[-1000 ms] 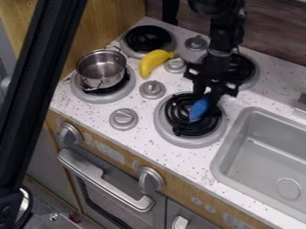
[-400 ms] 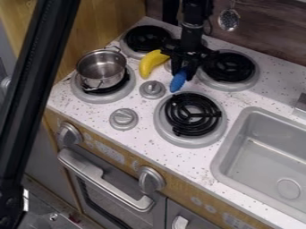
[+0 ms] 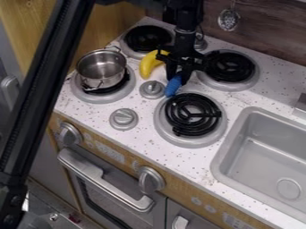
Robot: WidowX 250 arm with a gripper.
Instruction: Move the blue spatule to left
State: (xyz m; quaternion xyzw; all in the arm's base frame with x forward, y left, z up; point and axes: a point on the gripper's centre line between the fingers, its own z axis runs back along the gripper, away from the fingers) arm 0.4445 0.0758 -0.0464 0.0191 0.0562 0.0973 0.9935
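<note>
- Speckled white counter (image 3: 143, 111), toy stove section, sink (image 3: 228, 150) at right of view.
- Pincer (image 3: 178, 81) closed on blue spatule (image 3: 173, 86), one finger each side. Can't tell if the spatule's low end touches the counter.
- Room: counter surface runs between lower knob (image 3: 124, 118) and front coil burner (image 3: 192, 115), down to the front edge. Tighter up top: upper knob (image 3: 152, 89) just beside the spatule at left, banana (image 3: 149, 65) near, pot (image 3: 100, 68) further left.
- Spatule: long axis steep, visible end points down and slightly left in view, above the front coil burner's upper-left rim.
</note>
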